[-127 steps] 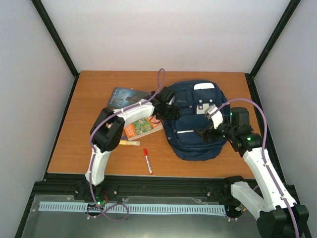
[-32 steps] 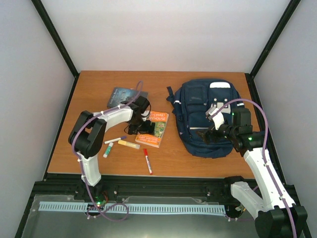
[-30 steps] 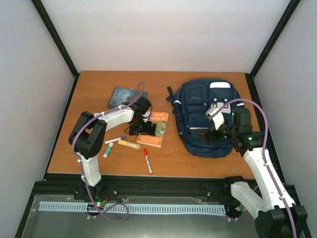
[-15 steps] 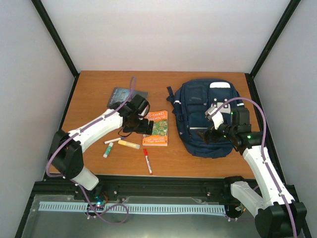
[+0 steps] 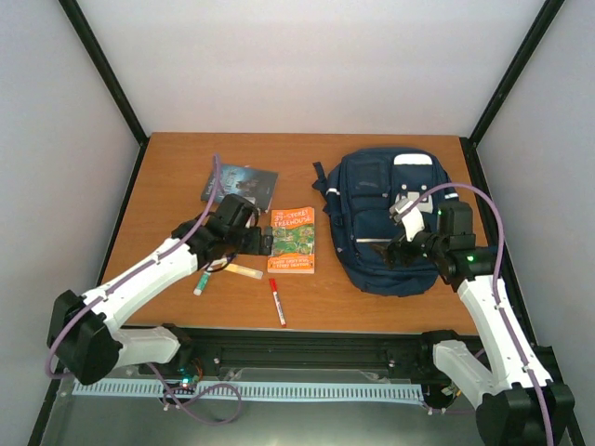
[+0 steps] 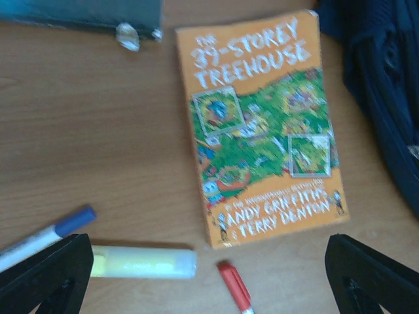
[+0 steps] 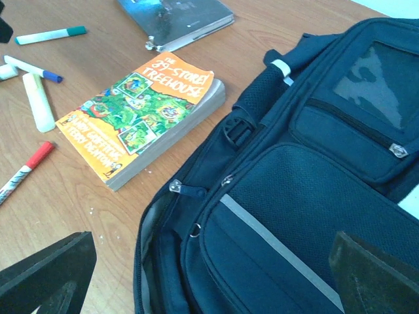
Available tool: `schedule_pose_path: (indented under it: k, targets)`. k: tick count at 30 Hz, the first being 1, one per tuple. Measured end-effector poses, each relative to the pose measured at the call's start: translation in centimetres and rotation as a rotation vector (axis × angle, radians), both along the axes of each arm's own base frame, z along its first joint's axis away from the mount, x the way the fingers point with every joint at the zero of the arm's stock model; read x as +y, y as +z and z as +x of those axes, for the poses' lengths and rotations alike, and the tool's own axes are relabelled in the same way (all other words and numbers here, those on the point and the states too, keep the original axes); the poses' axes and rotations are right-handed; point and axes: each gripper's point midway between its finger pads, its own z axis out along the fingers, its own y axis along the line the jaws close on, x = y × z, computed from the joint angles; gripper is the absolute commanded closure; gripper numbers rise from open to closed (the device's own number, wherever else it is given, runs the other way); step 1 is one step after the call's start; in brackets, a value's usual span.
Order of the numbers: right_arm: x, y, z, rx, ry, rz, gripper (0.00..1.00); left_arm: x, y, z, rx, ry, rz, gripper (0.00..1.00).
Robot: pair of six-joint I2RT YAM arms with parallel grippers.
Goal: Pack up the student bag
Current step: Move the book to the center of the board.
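Observation:
The student bag (image 5: 386,218) is a navy backpack lying flat at the right, with its main zip partly open and grey lining (image 7: 149,229) showing. My right gripper (image 5: 392,251) hovers open over the bag's near left side (image 7: 294,196), holding nothing. My left gripper (image 5: 265,243) is open and empty above the near edge of an orange paperback (image 5: 293,240). That book also shows in the left wrist view (image 6: 262,124) and in the right wrist view (image 7: 144,118). My left fingers (image 6: 46,275) stand wide apart.
A dark book (image 5: 240,181) lies at the back left. A yellow highlighter (image 5: 244,270), a red marker (image 5: 277,300), a green marker (image 5: 199,282) and a blue marker (image 6: 46,235) lie left of and in front of the orange book.
The bag shifted right early on. My left arm has drawn back from the bag toward the near left, open, and now hangs over the orange book's near edge. The right arm has barely moved.

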Motion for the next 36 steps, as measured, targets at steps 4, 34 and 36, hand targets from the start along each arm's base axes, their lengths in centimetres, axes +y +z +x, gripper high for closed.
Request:
schedule_pose_path:
  k: [4, 34, 36]
  targets:
    - [-0.8, 0.0, 0.4, 0.0, -0.034, -0.004, 0.0, 1.5, -0.1, 2.1, -0.031, 0.135, 0.081, 0.0]
    - [-1.0, -1.7, 1.0, 0.073, -0.02, 0.018, 0.01, -6.1, -11.7, 17.4, 0.221, 0.224, -0.004, 0.15]
    - [-1.0, -1.7, 1.0, 0.074, -0.018, 0.019, 0.01, -6.0, -11.9, 17.5, 0.227, 0.241, -0.011, 0.14]
